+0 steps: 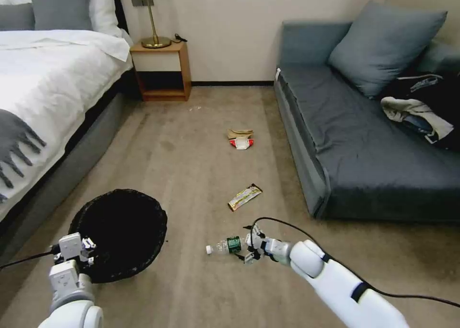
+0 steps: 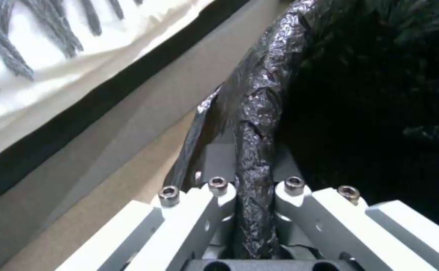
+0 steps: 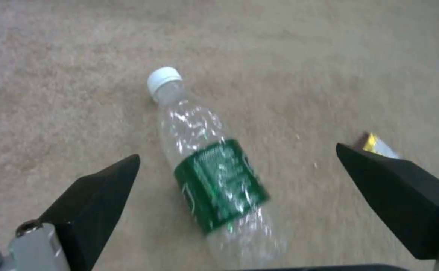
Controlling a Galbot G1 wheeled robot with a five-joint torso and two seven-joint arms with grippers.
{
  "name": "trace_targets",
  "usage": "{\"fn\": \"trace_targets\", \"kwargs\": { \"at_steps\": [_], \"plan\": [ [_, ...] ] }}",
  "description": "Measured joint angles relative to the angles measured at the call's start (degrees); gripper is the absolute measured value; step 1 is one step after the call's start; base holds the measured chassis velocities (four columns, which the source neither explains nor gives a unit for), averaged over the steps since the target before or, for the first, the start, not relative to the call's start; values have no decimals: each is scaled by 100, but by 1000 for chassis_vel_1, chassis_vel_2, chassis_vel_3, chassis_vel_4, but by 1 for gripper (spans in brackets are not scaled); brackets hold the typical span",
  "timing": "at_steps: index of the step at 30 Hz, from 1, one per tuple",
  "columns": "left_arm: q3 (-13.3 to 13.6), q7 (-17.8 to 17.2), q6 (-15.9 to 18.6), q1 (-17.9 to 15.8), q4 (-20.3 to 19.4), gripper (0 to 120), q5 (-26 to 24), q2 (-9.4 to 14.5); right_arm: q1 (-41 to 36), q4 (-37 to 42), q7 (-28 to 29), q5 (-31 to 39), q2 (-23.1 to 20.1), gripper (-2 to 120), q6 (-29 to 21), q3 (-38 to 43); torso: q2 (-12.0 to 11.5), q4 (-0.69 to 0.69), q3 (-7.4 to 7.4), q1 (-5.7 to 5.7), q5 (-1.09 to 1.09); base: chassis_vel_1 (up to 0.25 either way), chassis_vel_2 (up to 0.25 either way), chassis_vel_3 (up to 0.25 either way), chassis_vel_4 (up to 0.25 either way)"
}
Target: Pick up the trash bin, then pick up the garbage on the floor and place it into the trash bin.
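The trash bin [image 1: 120,232], lined with a crinkly black bag, sits low at the left by the bed. My left gripper [image 1: 79,251] is shut on the trash bin's bagged rim [image 2: 254,150]. A clear plastic bottle [image 1: 225,245] with a green label and white cap lies on the carpet. My right gripper [image 1: 249,246] is open right beside the bottle [image 3: 209,169], its black fingertips [image 3: 99,188] to either side of it. Farther off lie a gold-and-black snack wrapper [image 1: 245,196], a red-and-white packet [image 1: 242,143] and crumpled tan paper [image 1: 239,133].
A bed [image 1: 52,78] with a white cover and grey fringed throw runs along the left. A grey sofa [image 1: 373,141] with a cushion and clothes stands on the right. A wooden nightstand [image 1: 162,71] with a lamp is at the back wall. Carpet lies open between them.
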Motion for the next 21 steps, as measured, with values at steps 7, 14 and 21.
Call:
{"fn": "trace_targets", "kwargs": {
  "at_steps": [7, 14, 21],
  "plan": [
    [18, 0, 12, -63, 69, 5, 18, -21, 257, -669, -206, -1003, 447, 100, 376, 138, 0, 1, 0, 0, 1, 0, 0, 0, 0],
    [19, 0, 19, -72, 116, 4, 23, -13, 459, -1505, -309, -1782, 813, 82, 721, 440, 0, 0, 0, 0, 1, 0, 0, 0, 0],
    [16, -2, 15, -48, 139, 4, 10, -10, 399, -1769, -314, -2088, 924, 57, 848, 641, 0, 0, 0, 0, 1, 0, 0, 0, 0]
  ]
}}
